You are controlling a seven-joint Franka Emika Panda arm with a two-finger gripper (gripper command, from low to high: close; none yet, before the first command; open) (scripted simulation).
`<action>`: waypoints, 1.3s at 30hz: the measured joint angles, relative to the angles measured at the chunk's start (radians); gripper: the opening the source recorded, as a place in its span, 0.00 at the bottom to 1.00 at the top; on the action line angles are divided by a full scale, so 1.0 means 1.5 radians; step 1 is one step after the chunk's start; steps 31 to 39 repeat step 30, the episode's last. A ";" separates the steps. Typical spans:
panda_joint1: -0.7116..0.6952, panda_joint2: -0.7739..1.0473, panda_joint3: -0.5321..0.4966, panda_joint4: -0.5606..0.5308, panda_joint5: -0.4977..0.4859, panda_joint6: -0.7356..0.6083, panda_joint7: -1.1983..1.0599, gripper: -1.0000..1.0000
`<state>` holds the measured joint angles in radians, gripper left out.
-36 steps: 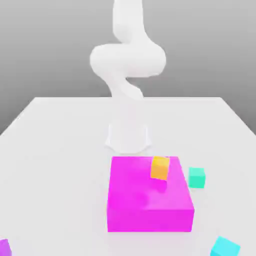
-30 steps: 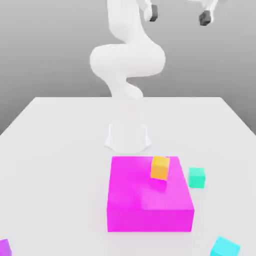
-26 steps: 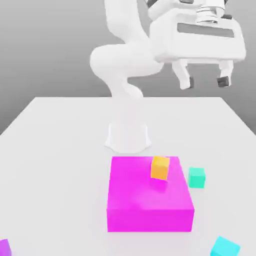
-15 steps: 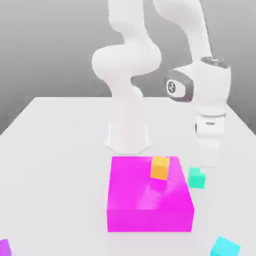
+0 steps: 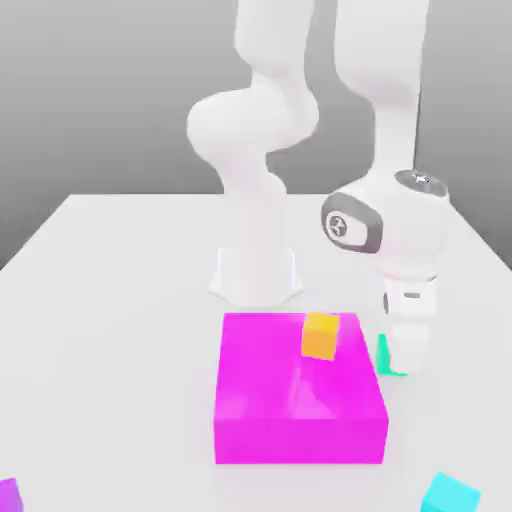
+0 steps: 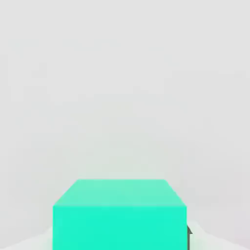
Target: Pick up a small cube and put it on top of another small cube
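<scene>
The fingers [image 5: 407,350] are closed on the small sea-green cube [image 6: 119,227], which is on the table [image 5: 120,350] between them. Above the fingers, the arm [image 5: 410,225] carries round marks (too small for me to read). The magenta block [image 5: 290,385] is near them.

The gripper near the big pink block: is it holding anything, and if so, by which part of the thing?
Yes, the gripper has the small green cube pinched by two opposite sides.
</scene>
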<state>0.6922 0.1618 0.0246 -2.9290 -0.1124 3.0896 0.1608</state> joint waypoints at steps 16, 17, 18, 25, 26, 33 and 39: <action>-0.150 -0.384 -0.027 -0.023 0.063 -0.361 0.110 0.00; -0.167 -0.409 -0.030 -0.023 0.061 -0.386 0.126 0.00; -0.184 -0.433 -0.032 -0.022 0.061 -0.411 0.143 0.00; -0.240 -0.419 -0.040 -0.041 0.059 -0.378 0.194 0.00; -0.241 -0.396 -0.039 -0.046 0.059 -0.350 0.194 0.00; -0.242 -0.360 -0.039 -0.054 0.059 -0.306 0.195 1.00; -0.242 -0.360 -0.039 -0.054 0.059 -0.306 0.195 1.00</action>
